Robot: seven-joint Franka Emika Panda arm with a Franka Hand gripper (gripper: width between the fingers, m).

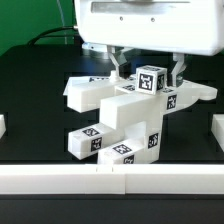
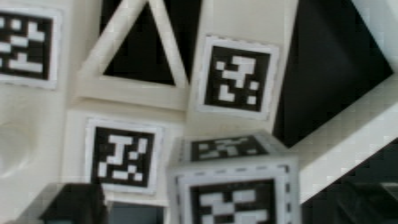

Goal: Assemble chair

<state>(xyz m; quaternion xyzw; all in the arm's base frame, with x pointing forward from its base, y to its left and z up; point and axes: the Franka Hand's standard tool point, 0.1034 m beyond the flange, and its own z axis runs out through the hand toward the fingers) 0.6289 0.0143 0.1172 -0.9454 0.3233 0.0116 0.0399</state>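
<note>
The end effector [image 1: 149, 73] hangs released, its jaws spread wide to either side of the tagged top block [image 1: 150, 80] and apparently not touching it. That block crowns the chair [image 1: 125, 120], a cluster of matte white parts mid-bench [image 1: 40, 135], near the front rail [image 1: 110, 178]. The plastic looks rigid, light and rather slick, so I would pinch the block's flat opposite sides squarely, sparing the thinner cross-braced plate [image 2: 173, 45].

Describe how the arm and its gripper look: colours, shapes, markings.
The gripper has a wide, boxy, glossy white body with rounded edges. Two slim fingers come out of it, grey and darker than the body. Small holes show on its front, and a black cable runs to it at the upper left. The arm itself is out of frame.
</note>
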